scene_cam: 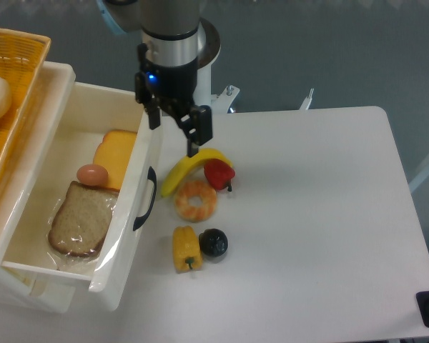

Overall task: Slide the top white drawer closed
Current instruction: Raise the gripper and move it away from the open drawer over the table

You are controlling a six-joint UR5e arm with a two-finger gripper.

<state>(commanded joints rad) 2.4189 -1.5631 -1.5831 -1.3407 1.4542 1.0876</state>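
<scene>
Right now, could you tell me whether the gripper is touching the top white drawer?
Cannot tell. In the camera view the gripper overlaps the top white drawer at its front edge, but the overhead angle hides any contact or gap.

Food by the table's left edge
Bread [80,220], egg [92,174] and cheese [116,154] lie in the top white drawer [121,243]; banana [189,168] just beside its front.

Top white drawer [129,214] stands pulled out, holding bread [79,220], egg [93,174] and cheese [116,151]; tool [173,134] hangs beside its front, fingers apart.
</scene>
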